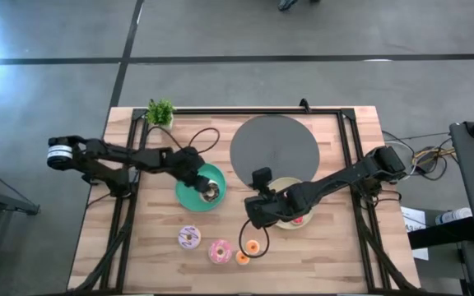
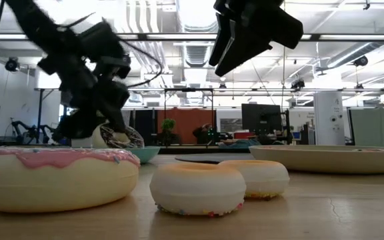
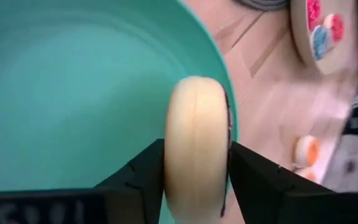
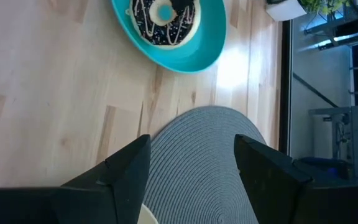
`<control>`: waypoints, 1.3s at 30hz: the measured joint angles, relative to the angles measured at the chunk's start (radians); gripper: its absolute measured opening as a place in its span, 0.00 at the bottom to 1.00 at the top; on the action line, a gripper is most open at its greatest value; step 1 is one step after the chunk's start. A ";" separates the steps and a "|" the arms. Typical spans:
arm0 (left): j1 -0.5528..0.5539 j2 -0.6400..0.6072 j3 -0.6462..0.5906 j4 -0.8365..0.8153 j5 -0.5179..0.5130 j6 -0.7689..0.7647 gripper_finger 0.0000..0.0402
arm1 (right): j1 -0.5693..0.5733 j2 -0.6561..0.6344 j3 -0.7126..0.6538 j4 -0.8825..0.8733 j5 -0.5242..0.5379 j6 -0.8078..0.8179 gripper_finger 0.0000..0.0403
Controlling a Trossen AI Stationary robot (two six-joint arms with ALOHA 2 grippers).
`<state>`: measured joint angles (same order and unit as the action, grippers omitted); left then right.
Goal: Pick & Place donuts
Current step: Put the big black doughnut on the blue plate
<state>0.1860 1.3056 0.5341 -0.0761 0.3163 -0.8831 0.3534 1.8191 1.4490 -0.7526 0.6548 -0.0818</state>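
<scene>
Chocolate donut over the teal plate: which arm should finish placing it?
Left. The left gripper is already shut on the chocolate donut right above the teal plate. The right gripper is open and empty, over the grey mat.

Chocolate donut (image 3: pixel 196 149): its iced face is turning edge-on, mostly hidden.
Teal plate (image 3: pixel 73 93): the picture's edges are cutting it off.
Pale-yellow plate (image 1: pixel 280 186): the right gripper (image 1: pixel 257 210) is largely covering it.
</scene>
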 joint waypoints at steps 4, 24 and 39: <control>-0.009 0.001 0.134 -0.269 -0.147 0.147 0.38 | 0.000 0.000 0.000 -0.001 0.000 -0.001 0.56; -0.080 -0.003 0.183 -0.550 -0.344 0.234 0.38 | 0.026 -0.031 -0.003 -0.136 0.052 0.137 0.56; -0.157 0.077 0.178 -0.490 -0.368 0.244 0.38 | 0.027 -0.032 -0.009 -0.134 0.054 0.155 0.56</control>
<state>0.0288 1.3824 0.7120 -0.5666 -0.0518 -0.6389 0.3805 1.7866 1.4400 -0.8865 0.7083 0.0733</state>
